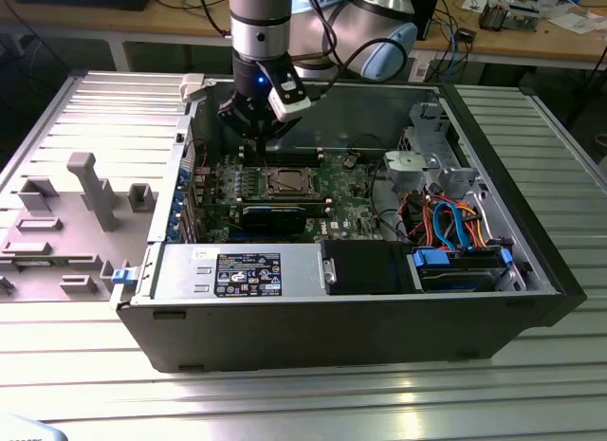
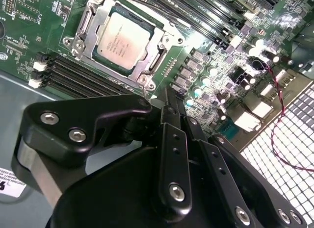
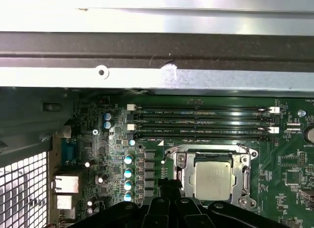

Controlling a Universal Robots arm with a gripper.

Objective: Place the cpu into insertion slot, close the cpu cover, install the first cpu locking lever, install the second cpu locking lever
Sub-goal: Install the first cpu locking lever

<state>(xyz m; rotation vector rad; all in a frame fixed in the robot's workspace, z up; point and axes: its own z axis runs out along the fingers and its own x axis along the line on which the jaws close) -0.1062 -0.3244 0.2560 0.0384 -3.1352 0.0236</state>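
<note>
Robot arm (image 1: 258, 19): silver-grey cylindrical segments with a black band, a small blue light near the wrist and black cables alongside. A white camera block (image 1: 287, 92) sits at the wrist. Gripper (image 2: 169, 98): matte black linkage bars fastened with silver screws (image 2: 77, 135).

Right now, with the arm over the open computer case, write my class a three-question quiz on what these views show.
1. True or false: the cpu already sits in the insertion slot.
2. In the second wrist view, the gripper is: A) clamped on the cpu, B) beside the socket, holding nothing, C) outside the case.
3. Fill in: in the first wrist view, the long black memory slots lie between the socket and the case ____.

Key: 1 true; 2 B; 3 wall.
</note>
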